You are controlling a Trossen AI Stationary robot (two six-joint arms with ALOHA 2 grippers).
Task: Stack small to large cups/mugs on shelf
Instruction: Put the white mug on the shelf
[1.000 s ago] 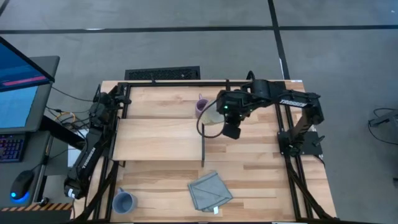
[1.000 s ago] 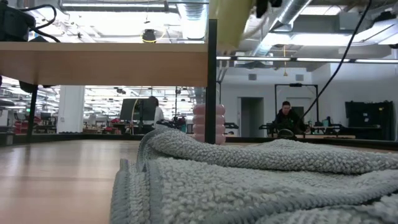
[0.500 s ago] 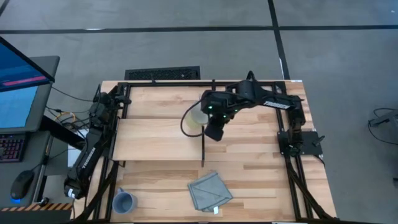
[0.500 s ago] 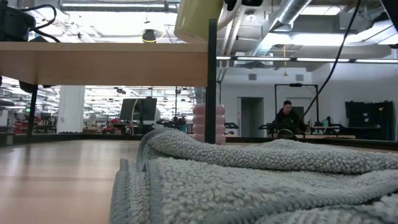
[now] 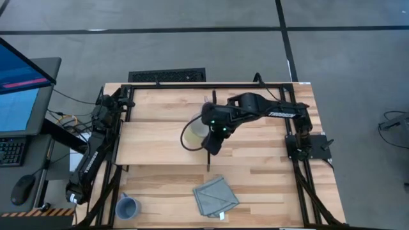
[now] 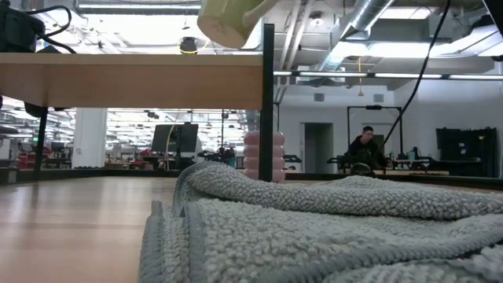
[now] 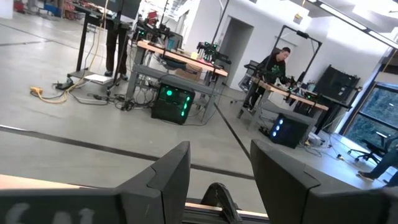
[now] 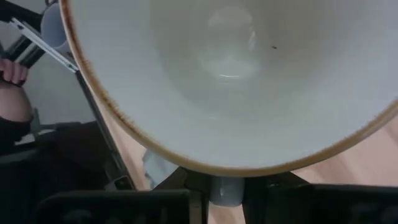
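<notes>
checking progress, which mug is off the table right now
The white mug, held tilted by the right end effector above the shelf. The blue mug and the purple mug stand on the table.

The white mug (image 5: 193, 132) is carried further left by the right gripper (image 5: 206, 130), from beside the purple mug to above the shelf (image 5: 153, 144); the mug is now tilted.

grey cloth (image 5: 215, 197) front of table | seated person (image 6: 362, 149) behind
</notes>
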